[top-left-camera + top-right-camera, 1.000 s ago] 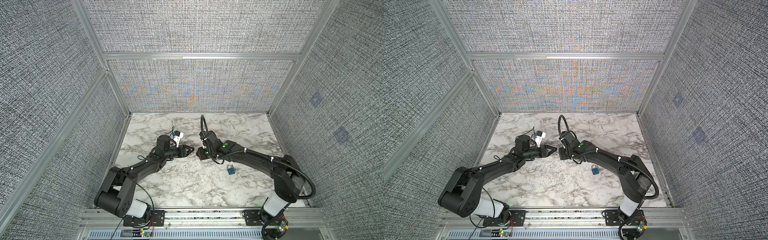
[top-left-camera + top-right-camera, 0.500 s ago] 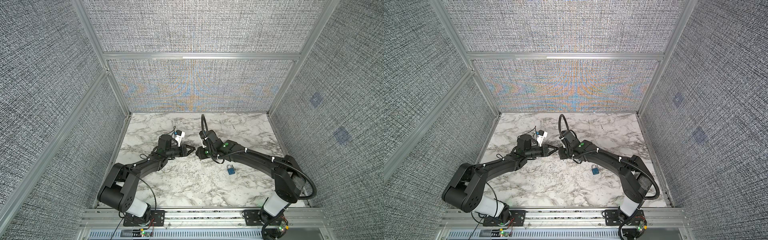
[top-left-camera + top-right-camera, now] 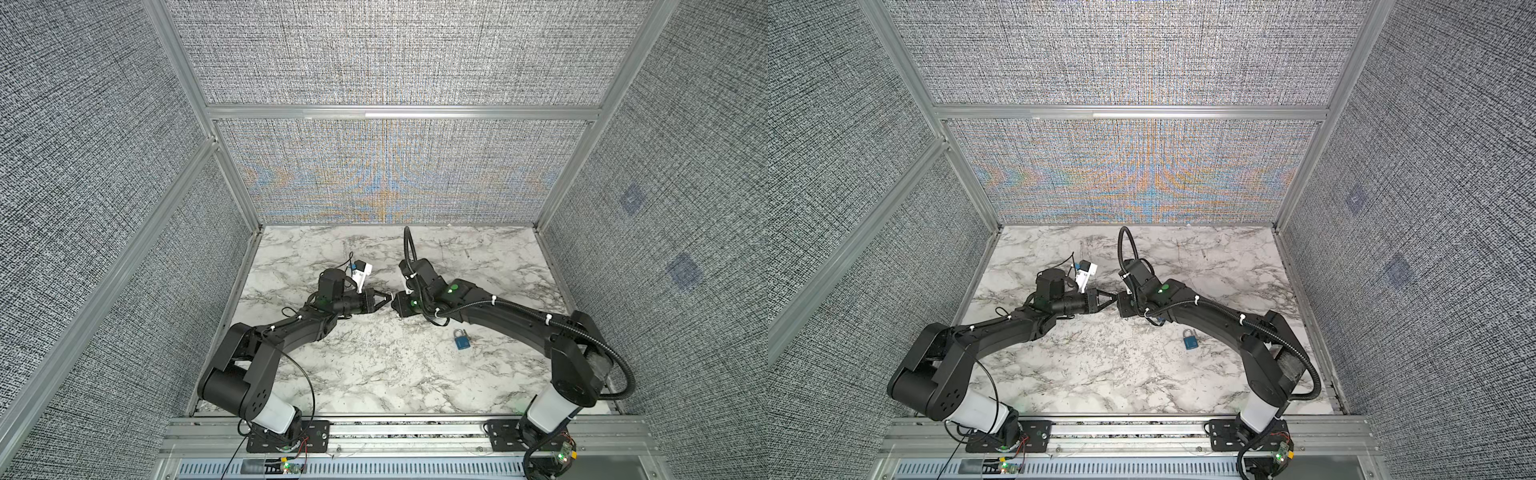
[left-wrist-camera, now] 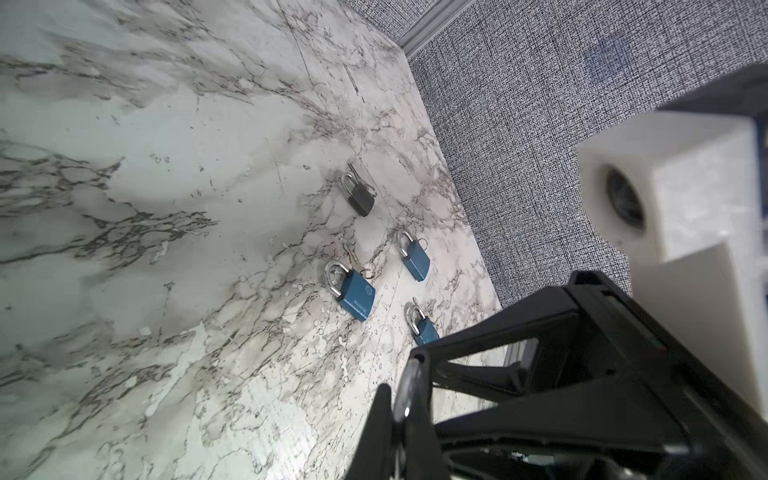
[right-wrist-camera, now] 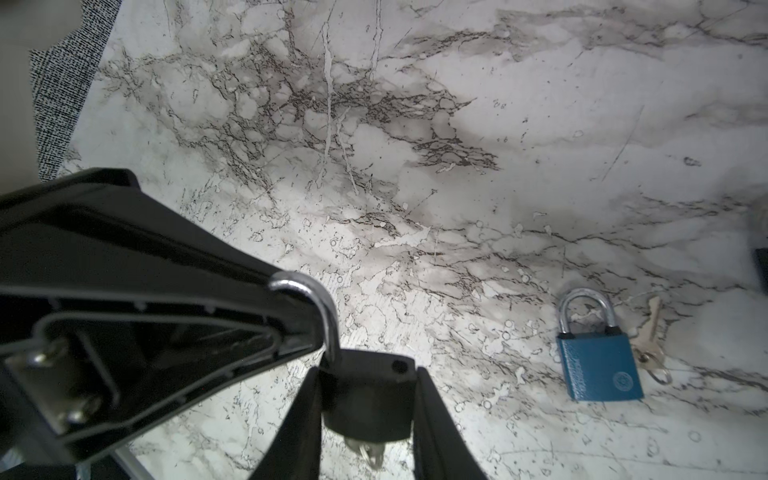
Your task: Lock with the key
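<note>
My right gripper [image 5: 368, 374] is shut on the body of a black padlock [image 5: 368, 399], one finger on each side. A key [image 5: 372, 451] sticks out of the padlock's underside. Its silver shackle [image 5: 328, 316] stands open, one leg out of its hole, and arches over to my left gripper [image 4: 401, 374], which is shut on the shackle's curved end. In both top views the left gripper [image 3: 390, 296] [image 3: 1114, 296] meets the right gripper [image 3: 402, 305] [image 3: 1124, 305] tip to tip above the middle of the marble table [image 3: 374, 374]; the padlock is hidden there.
A blue padlock [image 3: 462, 341] [image 3: 1191, 341] [image 5: 598, 365] with its own key [image 5: 652, 328] lies flat in front of the right arm. The left wrist view shows another black padlock [image 4: 361, 199] and three blue ones [image 4: 353, 293] near the right wall. Fabric walls enclose three sides.
My left gripper was open beside the right gripper; it has closed onto the shackle. The right gripper has held its grip and place.
</note>
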`<state>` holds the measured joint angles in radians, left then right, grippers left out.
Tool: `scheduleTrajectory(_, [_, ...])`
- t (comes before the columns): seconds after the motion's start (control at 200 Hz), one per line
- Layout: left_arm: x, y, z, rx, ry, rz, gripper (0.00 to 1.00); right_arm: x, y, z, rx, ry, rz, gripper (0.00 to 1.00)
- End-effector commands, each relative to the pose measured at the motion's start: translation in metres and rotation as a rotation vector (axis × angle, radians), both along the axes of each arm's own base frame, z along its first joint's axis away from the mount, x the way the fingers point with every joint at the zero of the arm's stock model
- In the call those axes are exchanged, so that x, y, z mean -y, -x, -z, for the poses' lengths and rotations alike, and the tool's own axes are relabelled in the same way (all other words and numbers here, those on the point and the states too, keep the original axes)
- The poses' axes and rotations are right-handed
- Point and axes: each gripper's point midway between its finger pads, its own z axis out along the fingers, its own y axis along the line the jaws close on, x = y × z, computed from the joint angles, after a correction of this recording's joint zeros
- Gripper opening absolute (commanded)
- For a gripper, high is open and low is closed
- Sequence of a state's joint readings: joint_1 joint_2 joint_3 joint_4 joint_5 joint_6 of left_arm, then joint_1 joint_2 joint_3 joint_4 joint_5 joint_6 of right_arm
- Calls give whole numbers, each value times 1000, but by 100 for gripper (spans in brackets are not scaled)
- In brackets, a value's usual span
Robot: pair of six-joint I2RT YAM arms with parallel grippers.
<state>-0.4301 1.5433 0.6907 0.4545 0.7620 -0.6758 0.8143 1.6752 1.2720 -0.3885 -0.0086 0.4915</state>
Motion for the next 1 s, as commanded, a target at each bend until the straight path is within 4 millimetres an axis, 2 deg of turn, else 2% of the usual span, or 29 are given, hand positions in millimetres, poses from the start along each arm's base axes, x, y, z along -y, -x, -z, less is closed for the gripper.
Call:
scheduleTrajectory(0.0, [0,0,0,6,0,2,0,-6,-2,-11,26,-41,-9,26])
scheduleTrajectory(0.27, [1,1,-7,16,13,4,0,-6,0,-11,22,-48,-14,26])
scheduleTrajectory(0.42, [0,1,-17,34,33,-2,18,-4,2,-7,16,-42,-13,26])
scheduleTrajectory(0.61, [1,-3,-24,50,29,-4,23,-3,3,-8,15,-44,-13,26])
scheduleTrajectory(0.695, [1,-4,-22,47,23,-6,23,-3,4,-9,17,-47,-14,26])
scheduleTrajectory(0.85, [2,-2,-15,29,25,3,15,-2,4,-12,21,-48,-15,26])
scheduleTrajectory(0.995, [2,1,-11,19,23,9,4,-3,3,-13,22,-50,-16,26])
